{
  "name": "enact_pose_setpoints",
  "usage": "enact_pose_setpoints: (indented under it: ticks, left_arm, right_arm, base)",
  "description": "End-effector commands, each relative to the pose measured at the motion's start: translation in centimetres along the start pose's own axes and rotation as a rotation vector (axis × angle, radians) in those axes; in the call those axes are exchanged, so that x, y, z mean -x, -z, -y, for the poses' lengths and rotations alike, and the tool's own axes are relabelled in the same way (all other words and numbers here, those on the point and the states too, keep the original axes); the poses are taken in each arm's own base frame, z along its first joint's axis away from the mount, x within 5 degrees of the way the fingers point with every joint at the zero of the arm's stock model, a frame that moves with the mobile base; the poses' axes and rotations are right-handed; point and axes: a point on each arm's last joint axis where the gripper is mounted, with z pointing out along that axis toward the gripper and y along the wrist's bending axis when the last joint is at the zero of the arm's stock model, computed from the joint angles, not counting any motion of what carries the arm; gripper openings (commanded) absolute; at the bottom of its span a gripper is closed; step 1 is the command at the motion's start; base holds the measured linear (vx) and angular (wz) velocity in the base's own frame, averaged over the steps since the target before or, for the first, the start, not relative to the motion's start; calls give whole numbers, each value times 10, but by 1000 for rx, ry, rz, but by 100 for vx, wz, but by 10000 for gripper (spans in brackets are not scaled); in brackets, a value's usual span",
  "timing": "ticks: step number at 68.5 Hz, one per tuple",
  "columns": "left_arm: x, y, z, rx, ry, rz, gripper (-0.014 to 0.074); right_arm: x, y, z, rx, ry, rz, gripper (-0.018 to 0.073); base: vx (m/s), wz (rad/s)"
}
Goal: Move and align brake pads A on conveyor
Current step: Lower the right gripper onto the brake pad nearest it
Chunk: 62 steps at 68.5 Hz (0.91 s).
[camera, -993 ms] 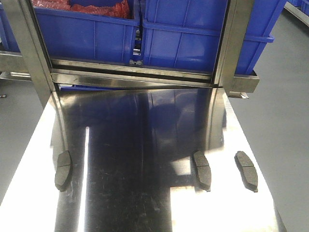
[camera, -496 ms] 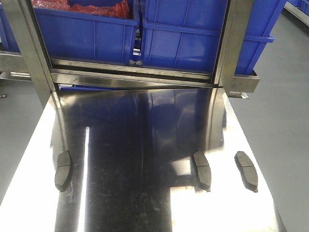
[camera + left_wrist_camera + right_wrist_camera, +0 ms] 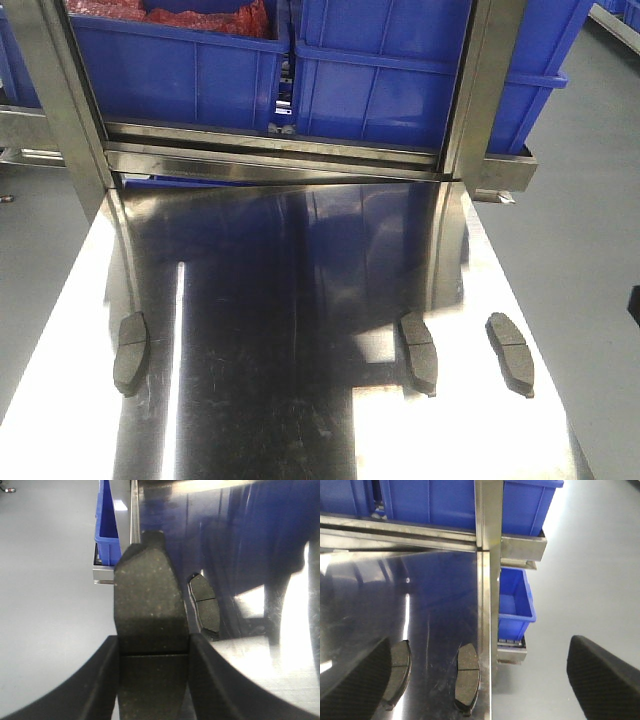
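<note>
Left wrist-mounted view: left gripper (image 3: 153, 647) clamps one brake pad (image 3: 149, 595) across its width, likely for carrying; right gripper (image 3: 480, 647) gapes over the right edge of the steel table (image 3: 440, 590).

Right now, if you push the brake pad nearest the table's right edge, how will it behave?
The rightmost brake pad lies flat, so it probably won't roll or tip. On the polished steel table it would likely slide, perhaps off the edge. It looks solid, likely stiff.
</note>
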Motion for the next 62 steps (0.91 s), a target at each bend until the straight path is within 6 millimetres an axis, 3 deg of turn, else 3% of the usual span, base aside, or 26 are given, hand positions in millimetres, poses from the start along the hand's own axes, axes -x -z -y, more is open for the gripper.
enact_pose_setpoints:
  ticks: [1, 22, 31, 41, 51, 62]
  left_arm:
    - [13, 6, 2, -17, 0, 99, 135]
    - [13, 6, 2, -17, 0, 99, 135]
    - [13, 6, 2, -17, 0, 99, 135]
    - [13, 6, 2, -17, 0, 99, 135]
    - [13, 6, 2, -17, 0, 99, 135]
    - [13, 6, 2, -17, 0, 99, 135]
  right_arm:
    - [21, -14, 0, 0, 1, -1, 673]
    - [37, -113, 1, 2, 13, -472, 598]
    - [32, -156, -1, 12, 11, -620, 587]
    - [14, -200, -13, 29, 36, -778, 587]
    - [-1, -229, -13, 12, -6, -852, 587]
    - [-13, -241, -14, 11, -6, -898, 587]
  base:
    - [0, 0]
    - [0, 0]
    - [0, 0]
    - [0, 0]
    - [0, 0]
    - [0, 0]
